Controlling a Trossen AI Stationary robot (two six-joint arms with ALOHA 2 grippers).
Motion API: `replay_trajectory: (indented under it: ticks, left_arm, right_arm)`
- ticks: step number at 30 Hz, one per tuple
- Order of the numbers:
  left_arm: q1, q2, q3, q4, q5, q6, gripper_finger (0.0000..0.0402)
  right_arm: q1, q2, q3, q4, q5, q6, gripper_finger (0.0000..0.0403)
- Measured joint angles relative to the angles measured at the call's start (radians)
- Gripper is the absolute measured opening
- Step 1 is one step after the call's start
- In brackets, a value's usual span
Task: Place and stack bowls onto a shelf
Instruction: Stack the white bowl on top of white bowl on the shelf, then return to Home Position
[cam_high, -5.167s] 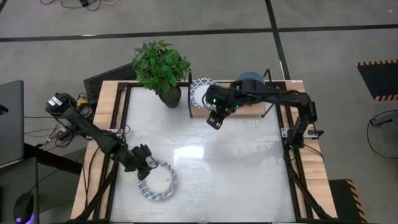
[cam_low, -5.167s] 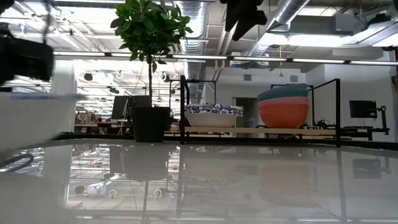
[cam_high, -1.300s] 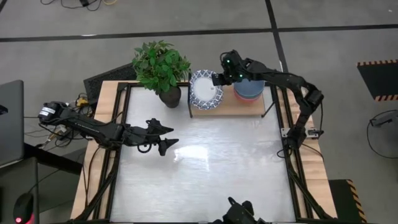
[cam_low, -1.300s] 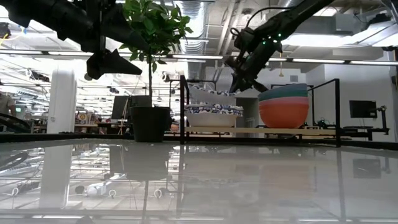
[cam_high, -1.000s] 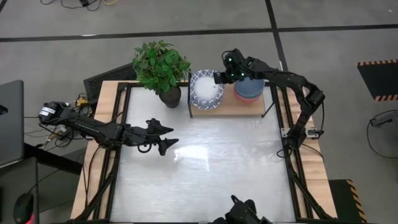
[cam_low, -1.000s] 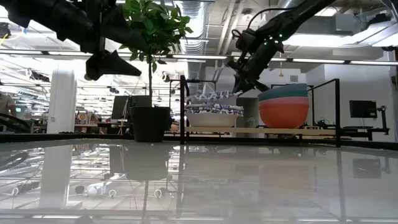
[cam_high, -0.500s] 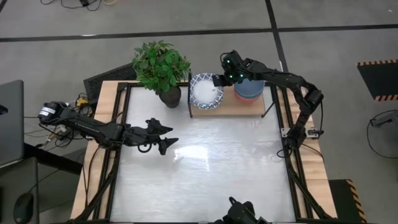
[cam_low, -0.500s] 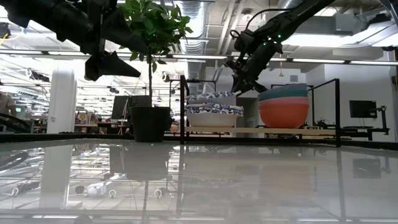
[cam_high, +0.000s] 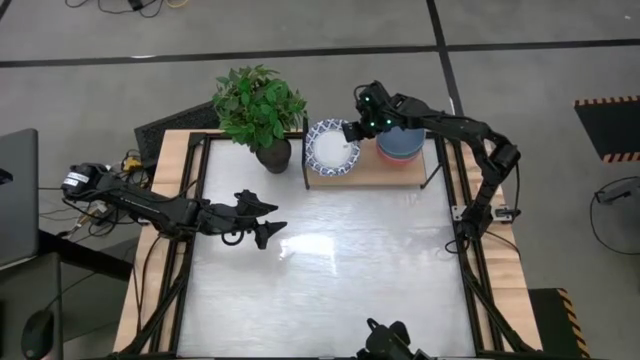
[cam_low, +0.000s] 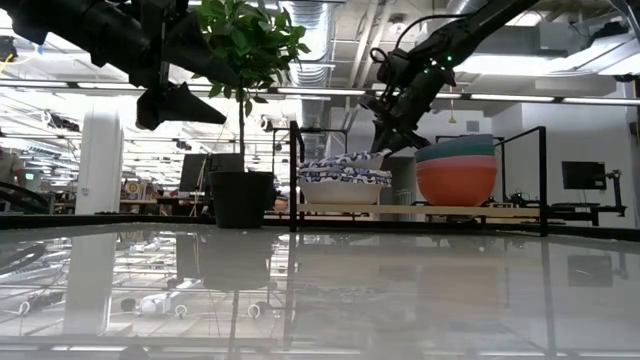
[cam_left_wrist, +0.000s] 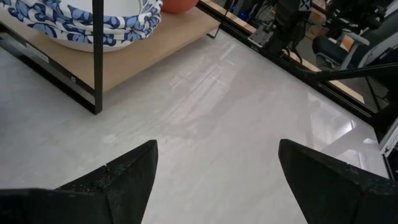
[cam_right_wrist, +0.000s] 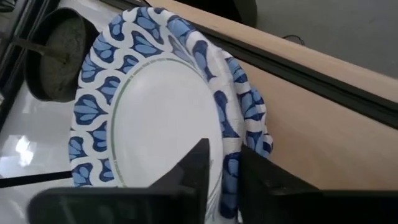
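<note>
On the wooden shelf (cam_high: 390, 172) at the table's far edge stands a stack of white bowls with blue patterned rims (cam_high: 330, 152), and to its right a stack of coloured bowls (cam_high: 405, 148). My right gripper (cam_high: 349, 130) is at the far right rim of the top white bowl (cam_right_wrist: 155, 124), shut on it. That bowl lies tilted in the stack (cam_low: 340, 162), its left side down and its right side raised. My left gripper (cam_high: 278, 218) hangs open over the left middle of the table, with nothing between its fingers (cam_left_wrist: 124, 180). My right gripper has the top white bowl by its blue patterned rim (cam_right_wrist: 227, 146), at the bowl's far right side. One finger (cam_right_wrist: 198, 163) stands inside the bowl and the other (cam_right_wrist: 255, 171) outside. The fingers slant down from the right. The bowl's left side rests in the stack, its held side is higher.
A potted plant (cam_high: 258, 105) stands at the far left, close beside the shelf's left end. The shelf's black metal frame (cam_low: 293, 170) rises next to the white stack. The shiny tabletop (cam_high: 330, 270) stretches bare in front of the shelf. A dark object (cam_high: 390, 345) shows at the near edge.
My right gripper has come down toward the white stack with the bowl. The bowl, earlier tipped and held above the stack, now lies lower, with its left side settled into the bowl beneath.
</note>
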Motion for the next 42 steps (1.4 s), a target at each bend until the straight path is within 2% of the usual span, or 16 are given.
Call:
replay_trajectory:
  ticks: [9, 14, 19, 25, 31, 34, 36, 38, 40, 42]
  left_arm:
    - [0.0, 0.0, 0.0, 0.0, 0.0, 0.0, 0.0318]
    - [0.0, 0.0, 0.0, 0.0, 0.0, 0.0, 0.0318]
    - [0.0, 0.0, 0.0, 0.0, 0.0, 0.0, 0.0318]
    - [0.0, -0.016, -0.001, 0.023, 0.035, -0.014, 0.0318]
    - [0.0, -0.15, 0.028, -0.002, 0.106, 0.077, 0.0318]
    - [0.0, -0.241, 0.031, -0.002, 0.089, 0.108, 0.0318]
    - [0.0, -0.292, 0.031, -0.008, 0.047, 0.137, 0.0318]
    - [0.001, -0.341, 0.031, -0.032, 0.027, 0.147, 0.0318]
    - [0.0, -0.388, 0.031, -0.076, 0.064, 0.101, 0.0318]
    - [0.0, -0.425, 0.03, -0.084, 0.151, 0.181, 0.0318]
  right_arm:
    - [-0.001, -0.002, 0.0, 0.005, 0.014, -0.025, 0.0195]
    - [-0.009, -0.008, 0.052, -0.088, 0.066, -0.052, 0.0232]
    - [-0.009, -0.009, 0.158, -0.231, 0.127, -0.099, 0.0236]
    - [0.002, -0.019, 0.333, -0.444, 0.126, -0.149, 0.0232]
    - [0.066, -0.144, 0.431, -0.623, 0.118, -0.404, 0.0231]
    - [0.093, -0.226, 0.439, -0.708, 0.13, -0.549, 0.0231]
    - [0.115, -0.279, 0.438, -0.801, 0.134, -0.515, 0.0231]
    - [0.162, -0.334, 0.424, -0.833, 0.1, -0.479, 0.0231]
    - [0.231, -0.412, 0.365, -0.811, -0.03, -0.551, 0.0231]
    - [0.318, -0.501, 0.269, -0.651, -0.173, -0.612, 0.0231]
